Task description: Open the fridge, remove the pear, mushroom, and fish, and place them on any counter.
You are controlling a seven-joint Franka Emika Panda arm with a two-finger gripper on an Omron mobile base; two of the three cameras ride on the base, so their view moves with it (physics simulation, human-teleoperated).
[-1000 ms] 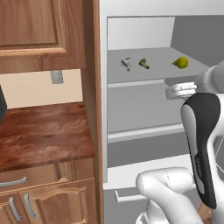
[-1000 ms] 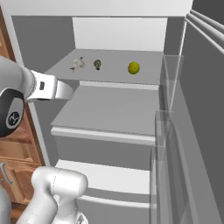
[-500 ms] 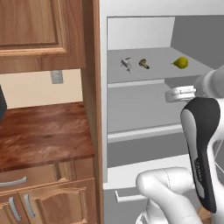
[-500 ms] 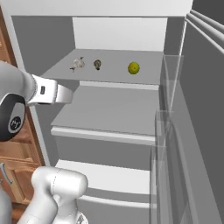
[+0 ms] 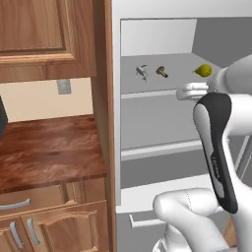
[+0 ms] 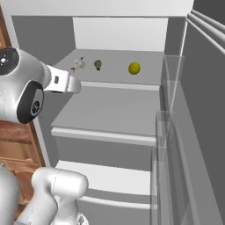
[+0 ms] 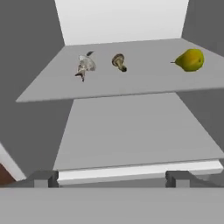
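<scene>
The fridge [image 5: 147,118] stands open, its door [image 6: 197,96] swung to the right. On its upper shelf lie the silvery fish [image 7: 84,66] on the left, the brown mushroom [image 7: 118,61] in the middle and the yellow-green pear [image 7: 190,60] on the right. The same three show as fish [image 5: 142,72], mushroom [image 5: 161,72] and pear [image 5: 203,71], and as fish [image 6: 79,63], mushroom [image 6: 98,64] and pear [image 6: 134,68]. My gripper [image 7: 111,178] is open and empty, its fingertips [image 7: 43,178] wide apart. The gripper [image 5: 183,92] [image 6: 75,86] hovers in front of the shelves, short of the food.
The dark wood counter [image 5: 49,152] lies left of the fridge, above cabinets with silver handles [image 5: 15,204]. A wooden wall cabinet [image 5: 44,34] hangs over it. Clear door bins [image 6: 169,114] line the open door. A bare middle shelf [image 7: 131,127] sits below the food.
The gripper has stayed wide open. The hand has shifted slightly toward the fridge shelves. Fish, mushroom and pear have not moved.
</scene>
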